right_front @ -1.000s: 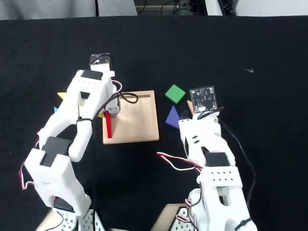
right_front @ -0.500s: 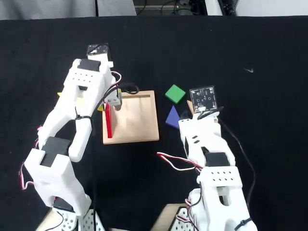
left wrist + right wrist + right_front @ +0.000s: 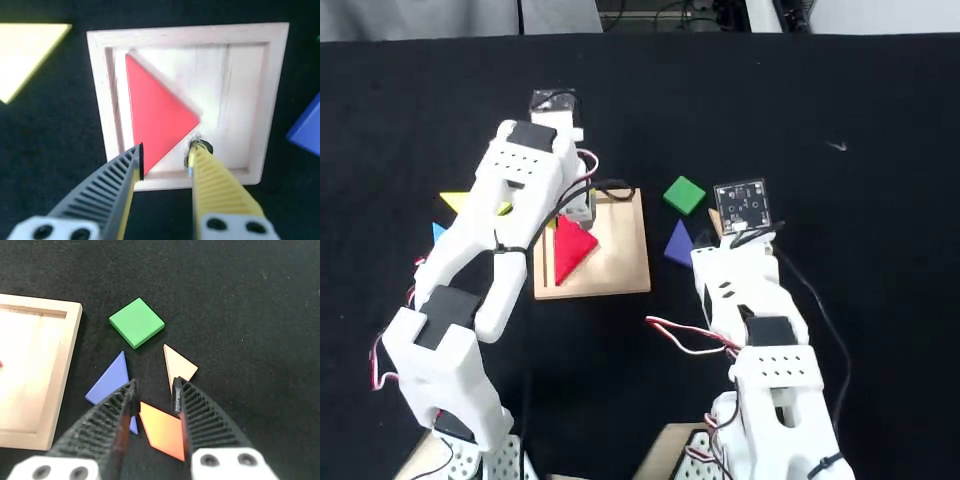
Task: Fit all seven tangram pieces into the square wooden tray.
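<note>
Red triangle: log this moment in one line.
red triangle flat in tray | left gripper open above it | right gripper open over orange piece

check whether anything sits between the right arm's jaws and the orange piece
Nothing visible does. The orange piece lies flat on the black cloth, showing in the gap between the right arm's jaws. The blue triangle and cream triangle lie beside it, not over it.

Triangle [image 3: 572, 245] inside tray [image 3: 625, 255]
</note>
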Tool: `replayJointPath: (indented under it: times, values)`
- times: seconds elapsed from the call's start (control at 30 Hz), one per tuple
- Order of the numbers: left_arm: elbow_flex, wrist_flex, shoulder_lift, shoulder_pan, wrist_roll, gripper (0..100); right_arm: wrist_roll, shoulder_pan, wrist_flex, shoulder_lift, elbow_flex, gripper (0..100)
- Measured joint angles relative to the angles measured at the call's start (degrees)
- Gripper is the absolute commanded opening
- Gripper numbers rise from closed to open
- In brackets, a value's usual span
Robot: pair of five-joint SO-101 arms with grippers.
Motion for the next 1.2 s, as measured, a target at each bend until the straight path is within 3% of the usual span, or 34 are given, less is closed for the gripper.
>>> replayJointPath:
  times: [0.1, 0.27, 0.37, 1.2]
  values:
    - [-3.3, -0.4, 0.8, 0.3, 0.0, 17, 0.0, 0.0, 0.0, 0.0, 0.0, 12.1]
    - [-3.5, -10.7, 9.0, 4.7, -4.1, 17, 0.0, 0.0, 0.0, 0.0, 0.0, 12.1]
    - [-3.5, -12.8, 13.7, 6.5, -4.9, 17, 0.0, 0.0, 0.0, 0.0, 0.0, 12.1]
    - [-12.1, -2.2, 18.1, 1.5, -8.9, 17, 0.0, 0.0, 0.0, 0.0, 0.0, 12.1]
